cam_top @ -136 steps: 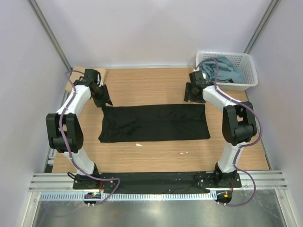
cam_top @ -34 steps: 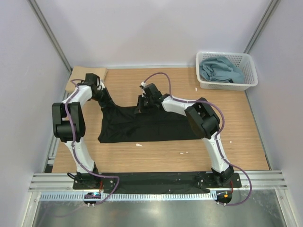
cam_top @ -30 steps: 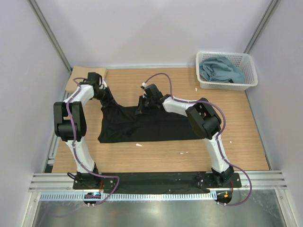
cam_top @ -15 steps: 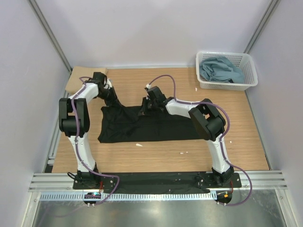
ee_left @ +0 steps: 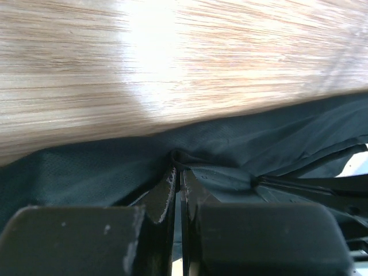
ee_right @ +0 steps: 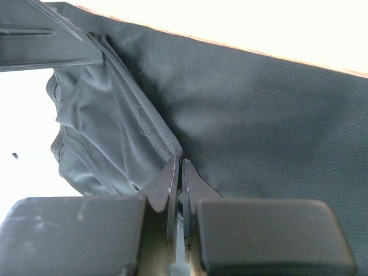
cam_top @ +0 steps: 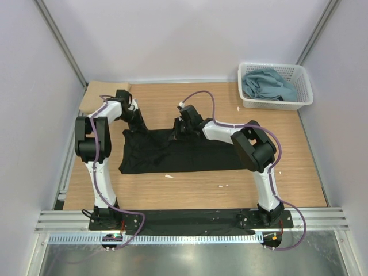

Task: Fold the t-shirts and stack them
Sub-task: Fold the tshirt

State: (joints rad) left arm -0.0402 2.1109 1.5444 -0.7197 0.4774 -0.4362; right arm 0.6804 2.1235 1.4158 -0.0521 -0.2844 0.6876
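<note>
— Count, largest first?
— One surface. One black t-shirt, spread mid-surface. One basket, far right corner, holding blue-grey t-shirts, number unclear. One flat tan sheet, far left corner. Two hands: left hand and right hand, each clamped on the black t-shirt's far edge.

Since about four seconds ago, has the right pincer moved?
Yes, the right pincer swung left, away from the white basket, and closed on the far edge of the black t-shirt.
</note>
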